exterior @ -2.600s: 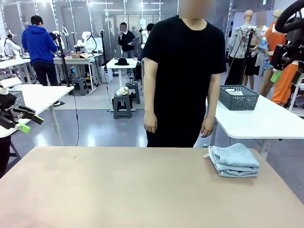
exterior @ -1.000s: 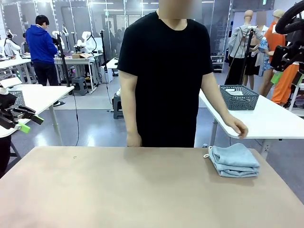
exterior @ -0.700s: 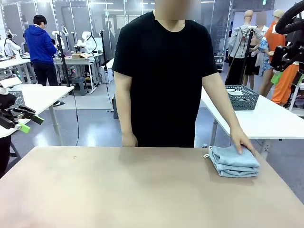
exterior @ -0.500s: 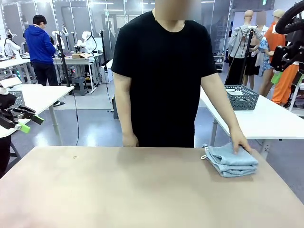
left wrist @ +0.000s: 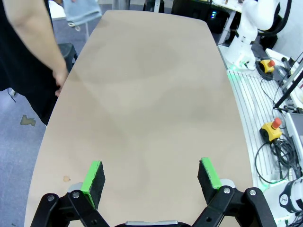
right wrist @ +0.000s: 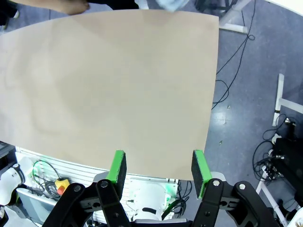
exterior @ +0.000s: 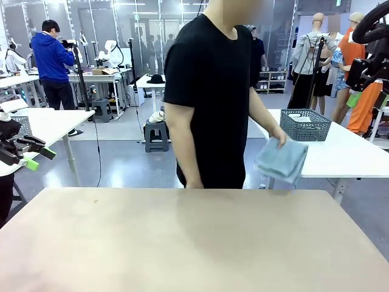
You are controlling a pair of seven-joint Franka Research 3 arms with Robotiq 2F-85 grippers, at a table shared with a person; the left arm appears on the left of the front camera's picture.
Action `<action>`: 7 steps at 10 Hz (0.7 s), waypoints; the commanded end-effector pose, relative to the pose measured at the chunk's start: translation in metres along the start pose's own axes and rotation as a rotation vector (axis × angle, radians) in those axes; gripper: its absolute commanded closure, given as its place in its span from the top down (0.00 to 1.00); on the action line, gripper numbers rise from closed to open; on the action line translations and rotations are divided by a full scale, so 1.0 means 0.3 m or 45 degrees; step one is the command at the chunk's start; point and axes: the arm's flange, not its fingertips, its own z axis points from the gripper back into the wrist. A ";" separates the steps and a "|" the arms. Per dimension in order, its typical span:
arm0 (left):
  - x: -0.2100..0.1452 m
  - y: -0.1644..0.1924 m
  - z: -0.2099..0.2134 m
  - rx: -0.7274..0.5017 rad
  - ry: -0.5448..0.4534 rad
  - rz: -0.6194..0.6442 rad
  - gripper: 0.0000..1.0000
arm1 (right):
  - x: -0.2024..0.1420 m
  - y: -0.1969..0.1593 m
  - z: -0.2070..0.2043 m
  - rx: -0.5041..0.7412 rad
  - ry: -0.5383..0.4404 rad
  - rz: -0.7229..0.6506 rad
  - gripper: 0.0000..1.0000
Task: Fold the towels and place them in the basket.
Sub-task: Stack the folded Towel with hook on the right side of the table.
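The person at the far side holds the folded light blue-grey towels in one hand, lifted off the tan table. The stack hangs just in front of the white side table where the dark grey basket stands. In the left wrist view the towels show at the top left, past the table's far edge. My left gripper is open above the near end of the table, nothing between its green pads; it is also at the far left. My right gripper is open and holds nothing, high over the table's edge.
The person's other hand rests at the table's far edge. The white side table stands behind the right corner. Another white table is at the back left. Cables lie on the floor and emergency-stop boxes on the white platform beside the table.
The person has laid a hand on the folded towels, then picked the stack up off the table's right corner and turned toward the side table. Both grippers stay still.
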 end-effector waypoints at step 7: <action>0.003 -0.001 0.002 0.001 0.002 0.000 1.00 | 0.003 0.001 0.003 0.020 0.008 0.008 0.69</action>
